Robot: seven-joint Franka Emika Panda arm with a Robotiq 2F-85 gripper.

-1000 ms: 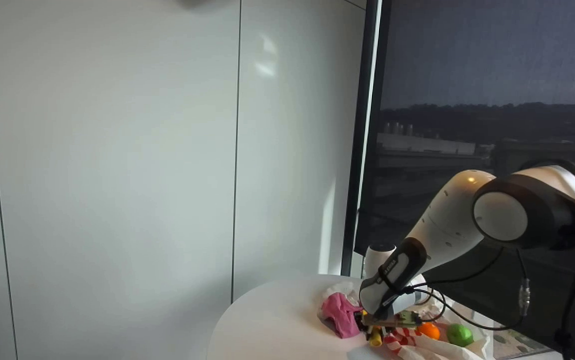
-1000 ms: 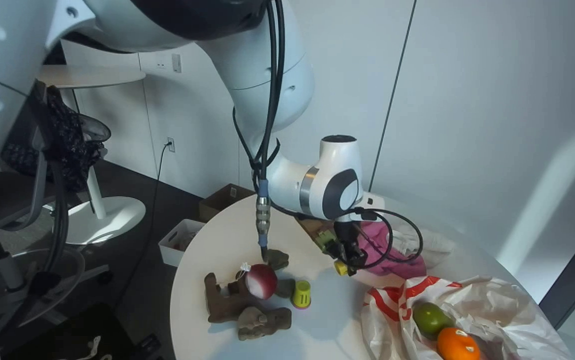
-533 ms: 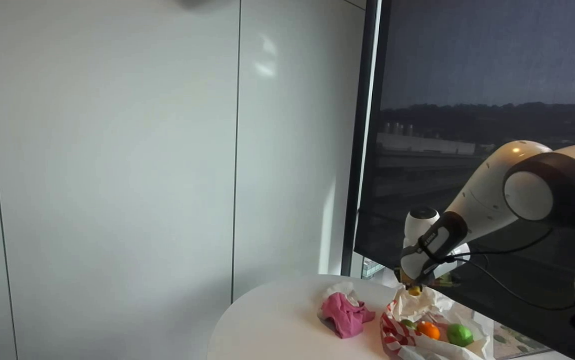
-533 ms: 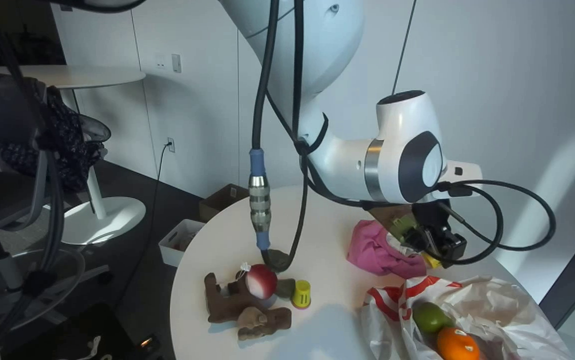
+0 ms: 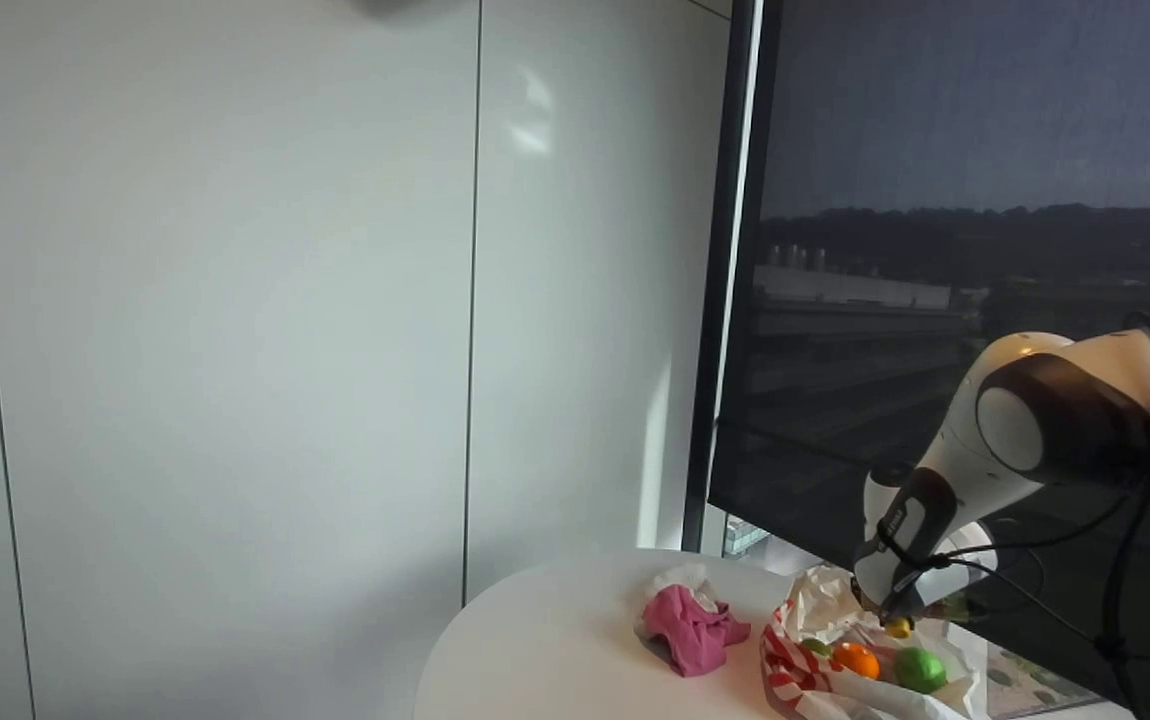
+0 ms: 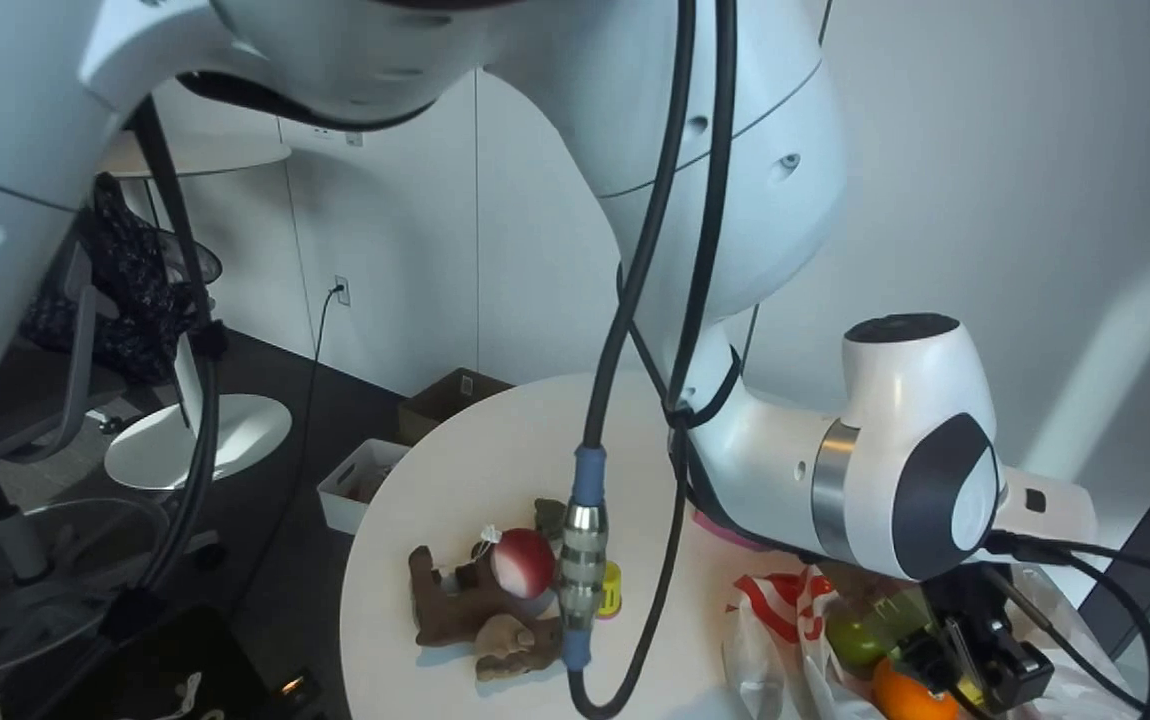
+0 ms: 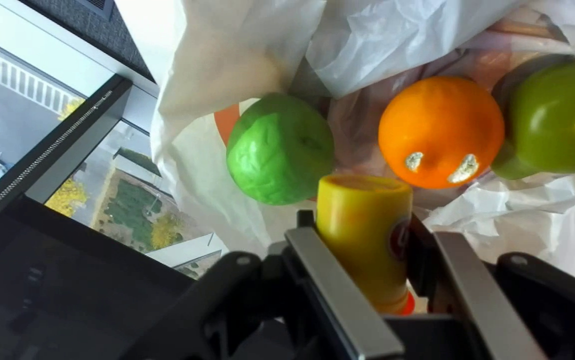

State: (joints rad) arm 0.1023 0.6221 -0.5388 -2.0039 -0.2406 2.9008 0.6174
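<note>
My gripper (image 7: 366, 227) is shut on a yellow bottle (image 7: 360, 250) with a red cap end. The bottle's flat base points away from the palm, and a dark red mark shows on its side. The bottle also shows in both exterior views (image 5: 898, 628) (image 6: 971, 692). The gripper is over an open white plastic bag (image 7: 227, 65) with red stripes, also in an exterior view (image 5: 785, 668). In the bag lie a bright green fruit (image 7: 280, 150), an orange fruit (image 7: 441, 131) and an olive-green fruit (image 7: 562, 117). In the wrist view the bottle's base overlaps the green fruit's edge; contact cannot be told.
A pink cloth (image 5: 690, 635) and white crumpled material (image 5: 687, 580) lie on the round white table (image 5: 535, 660). Brown toy animals (image 6: 465, 610), a red-white ball (image 6: 522, 563) and a yellow cup (image 6: 611, 590) stand on it. A window (image 5: 985, 330) borders the bag's side.
The arm has moved from beside the pink cloth to over the bag, first rising, then lowering. The bottle stays in the gripper throughout. The cloth is uncovered in an exterior view.
</note>
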